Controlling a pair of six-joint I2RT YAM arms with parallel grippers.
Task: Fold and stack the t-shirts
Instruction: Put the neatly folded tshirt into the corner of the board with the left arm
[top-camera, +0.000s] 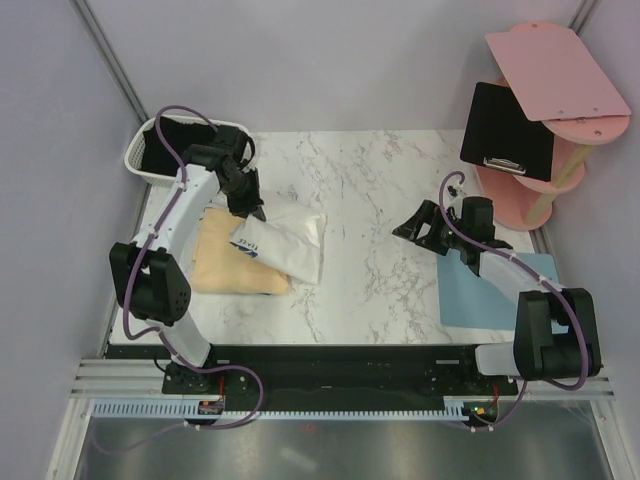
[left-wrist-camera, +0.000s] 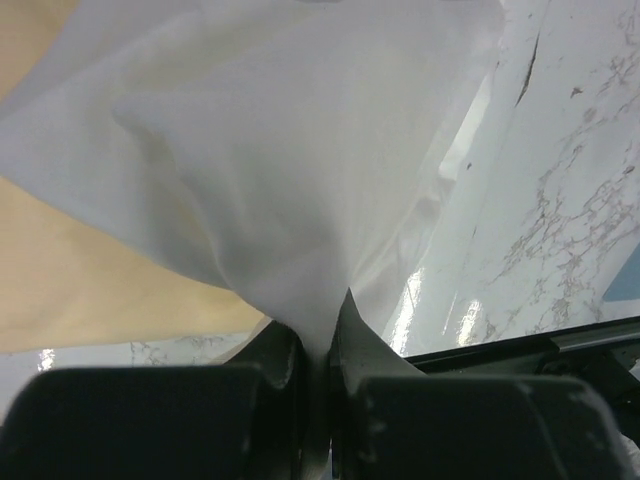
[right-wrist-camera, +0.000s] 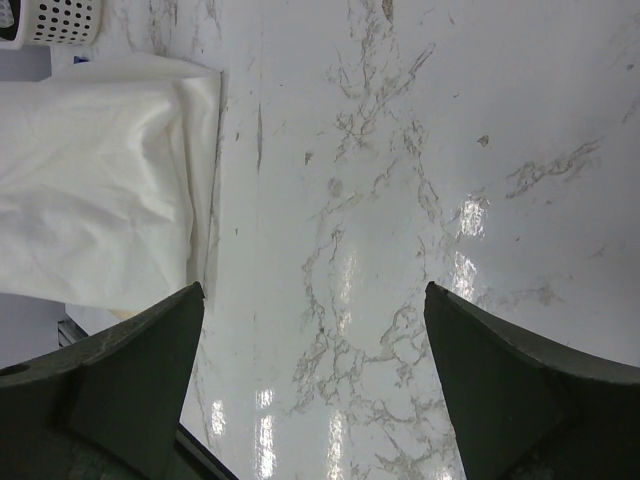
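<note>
Marble table (top-camera: 380, 180) spans both arms. Your left gripper (top-camera: 252, 212) is pinched on the left edge of the white t-shirt (top-camera: 295, 240), which overlaps the pale yellow t-shirt (top-camera: 225, 265). Your right gripper (right-wrist-camera: 312, 290), jaws spread wide and empty, hovers over bare marble, with the white shirt well to its left.

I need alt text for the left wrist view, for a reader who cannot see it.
The left gripper pinches a fold of the white t-shirt, which fans out beyond its shut jaws. A pale yellow t-shirt lies beneath on the left; the marble table shows on the right.
</note>
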